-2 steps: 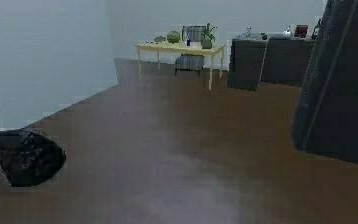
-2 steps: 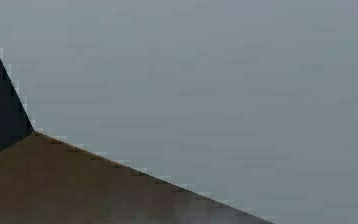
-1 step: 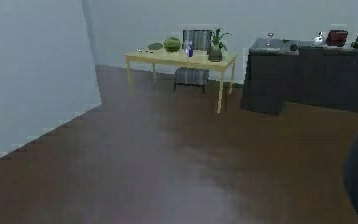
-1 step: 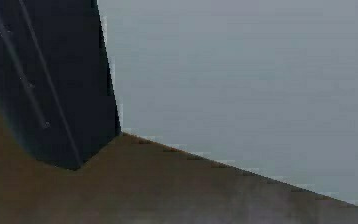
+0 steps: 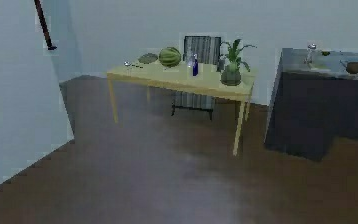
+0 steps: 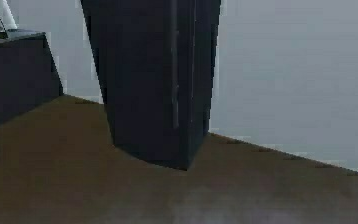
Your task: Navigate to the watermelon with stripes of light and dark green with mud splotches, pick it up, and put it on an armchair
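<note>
Watermelon [image 5: 169,56] on bench [image 5: 152,77], bottle [image 5: 195,66] near: a careless reach may topple the bottle; end effector state cannot be told.

1. Both views are dimly and evenly lit; where the light comes from cannot be told.
2. In the forward view, the pale wall [image 5: 107,30] is softly lit, and a faint sheen is seen on the dark floor [image 5: 167,170] before the bench [image 5: 177,82].
3. Soft shadow is cast beneath the bench.
4. In the arm side view, a tall cabinet [image 6: 152,80] is shown almost black against a lighter wall.
</note>
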Controlling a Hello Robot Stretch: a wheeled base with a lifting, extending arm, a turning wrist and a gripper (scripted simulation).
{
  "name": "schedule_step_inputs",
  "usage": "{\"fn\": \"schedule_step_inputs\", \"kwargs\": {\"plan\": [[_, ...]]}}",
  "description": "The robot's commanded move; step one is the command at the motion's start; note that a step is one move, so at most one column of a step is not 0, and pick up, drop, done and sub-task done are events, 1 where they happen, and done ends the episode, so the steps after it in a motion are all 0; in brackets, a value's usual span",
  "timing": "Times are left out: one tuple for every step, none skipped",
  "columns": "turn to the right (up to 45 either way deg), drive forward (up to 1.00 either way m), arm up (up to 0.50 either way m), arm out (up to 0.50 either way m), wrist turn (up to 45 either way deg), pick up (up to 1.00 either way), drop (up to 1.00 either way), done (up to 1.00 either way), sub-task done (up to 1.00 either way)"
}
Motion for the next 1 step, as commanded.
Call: {"fn": "schedule_step_inputs", "kwargs": {"plan": [[0.0,1.0,0.0,0.0,0.0,0.0,0.0,0.0,0.0]]}}
